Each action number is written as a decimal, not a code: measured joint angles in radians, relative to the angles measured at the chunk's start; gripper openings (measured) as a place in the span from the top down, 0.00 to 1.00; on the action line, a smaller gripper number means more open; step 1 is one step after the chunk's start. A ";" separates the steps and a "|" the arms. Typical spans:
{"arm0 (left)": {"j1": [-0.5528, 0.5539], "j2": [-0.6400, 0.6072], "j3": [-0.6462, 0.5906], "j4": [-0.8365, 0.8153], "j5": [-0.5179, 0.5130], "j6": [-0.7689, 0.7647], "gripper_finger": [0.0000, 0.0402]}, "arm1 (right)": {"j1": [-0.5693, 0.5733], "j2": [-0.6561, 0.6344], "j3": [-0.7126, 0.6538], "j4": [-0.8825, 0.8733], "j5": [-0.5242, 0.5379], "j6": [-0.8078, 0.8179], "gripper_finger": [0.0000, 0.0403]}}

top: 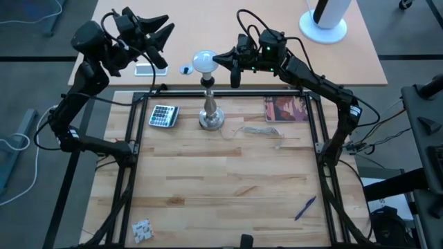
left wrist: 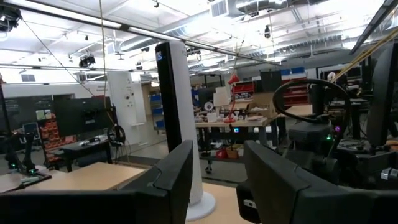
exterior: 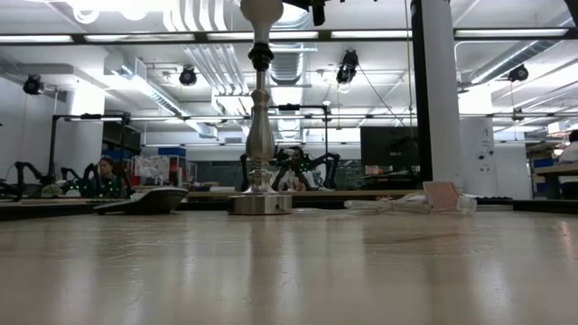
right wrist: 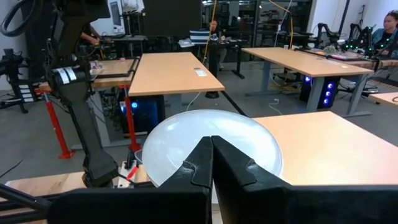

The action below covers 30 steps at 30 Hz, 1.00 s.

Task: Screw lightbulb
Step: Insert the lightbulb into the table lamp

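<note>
The white lightbulb (top: pixel 203 62) stands upright, its base in the black socket (top: pixel 206 81) on top of the silver stand (top: pixel 211 114) at the table's far middle. In the low view only the bulb's underside (exterior: pixel 262 9) shows above the stand (exterior: pixel 260 135). My right gripper (top: pixel 217 59) is shut, at bulb height on the bulb's right. It fills the right wrist view (right wrist: pixel 211 146) with the bulb (right wrist: pixel 214 140) just behind it. My left gripper (top: pixel 165 47) stands open to the left of the bulb, apart from it, with nothing between its fingers (left wrist: pixel 214 180). My right gripper touches the lightbulb's round glass (right wrist: pixel 249 134) with the tips of its shut fingers (right wrist: pixel 202 155). It comes in level from the table's right side. The bulb stays upright in the socket on the stand.
A calculator (top: pixel 163 115) lies left of the stand. A thin cord (top: pixel 259 131) and a red printed card (top: pixel 286 109) lie to its right. A blue pen (top: pixel 305 207) and a small paper scrap (top: pixel 142 229) are near the front edge. A white cylinder (top: pixel 324 17) stands on the table beyond.
</note>
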 joint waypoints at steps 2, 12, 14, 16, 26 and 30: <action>0.000 0.000 0.000 -0.001 0.000 0.000 0.65 | 0.000 0.000 0.000 0.000 0.000 0.000 1.00; 0.000 0.000 0.000 -0.002 0.000 -0.003 0.69 | 0.000 0.000 0.000 0.000 0.000 0.000 1.00; 0.000 0.001 0.000 -0.002 0.000 -0.003 0.70 | 0.000 0.000 0.000 0.000 0.000 0.000 1.00; 0.000 0.001 0.000 -0.002 0.000 -0.003 0.71 | 0.000 0.000 0.000 0.000 0.000 0.004 1.00; 0.000 0.001 -0.001 -0.004 0.000 -0.003 0.75 | 0.000 0.000 0.000 -0.001 0.000 0.008 1.00; 0.000 0.001 -0.001 -0.026 0.000 -0.002 0.75 | 0.000 0.000 0.000 -0.001 0.000 0.008 1.00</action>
